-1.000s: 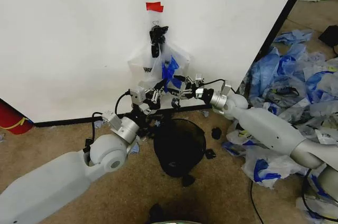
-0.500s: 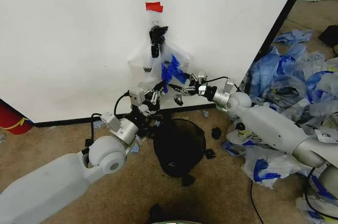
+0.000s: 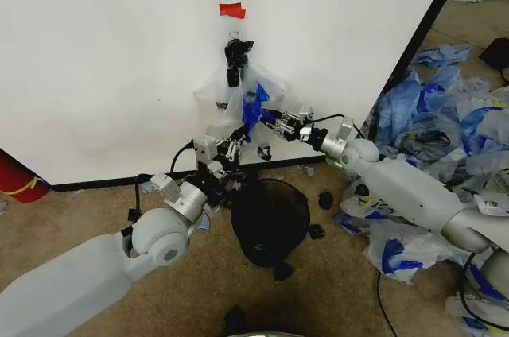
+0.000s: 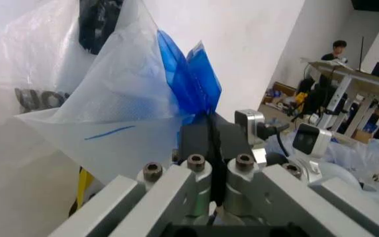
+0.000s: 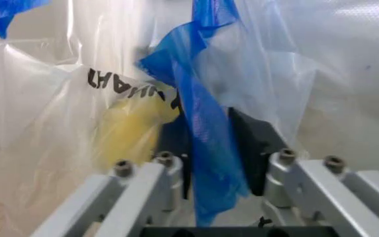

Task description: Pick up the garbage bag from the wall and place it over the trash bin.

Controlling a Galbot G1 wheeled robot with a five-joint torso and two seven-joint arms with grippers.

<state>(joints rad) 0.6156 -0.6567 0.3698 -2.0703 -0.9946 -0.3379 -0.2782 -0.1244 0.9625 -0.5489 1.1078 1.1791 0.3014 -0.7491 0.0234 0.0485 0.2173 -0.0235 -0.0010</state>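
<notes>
Left gripper (image 3: 232,146) is pinched flat on the lower edge of the garbage bag (image 3: 238,94) hanging on the wall (image 3: 103,59) above it, trash bin (image 3: 270,222) below, right gripper (image 3: 266,118) clamping its blue handle loop (image 5: 206,148).

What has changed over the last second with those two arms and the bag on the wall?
The right gripper moved toward the garbage bag and now pinches its blue handle loop. The left gripper barely moved, clamped on the bag. Bag still hangs on the wall; trash bin unmoved.
</notes>
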